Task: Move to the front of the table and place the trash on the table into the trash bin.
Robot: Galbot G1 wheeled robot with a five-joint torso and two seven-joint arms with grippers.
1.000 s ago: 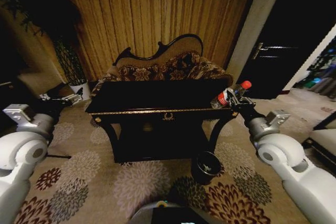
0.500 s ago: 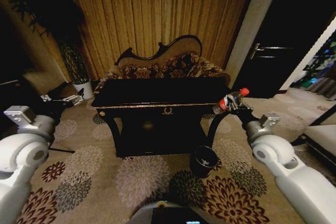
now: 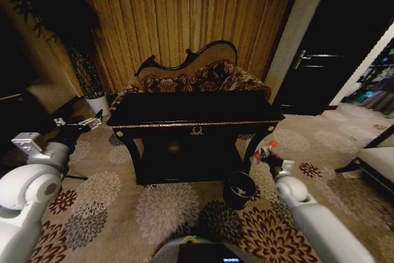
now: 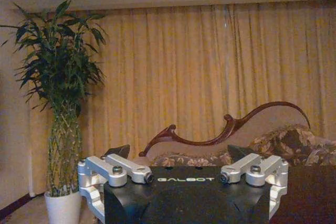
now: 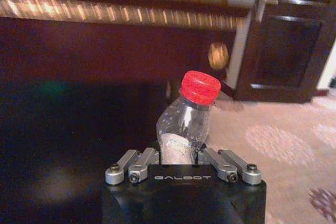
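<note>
The bottle [image 3: 266, 150], pinched by the right gripper [image 3: 268, 156], has been lowered from mid-right toward the bin [image 3: 241, 190] at lower centre.

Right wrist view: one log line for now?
right tool: shut on clear plastic red-capped bottle | beside round dark bin | left tool: idle

**Readable text: one brand name, twice**

We are reading "GALBOT" in pale letters on the black body of the left gripper [image 4: 184, 169], and again on the right gripper [image 5: 182, 156]. The bottle [image 5: 185, 124] is showing no legible print; its label is probably hidden between the fingers.
</note>
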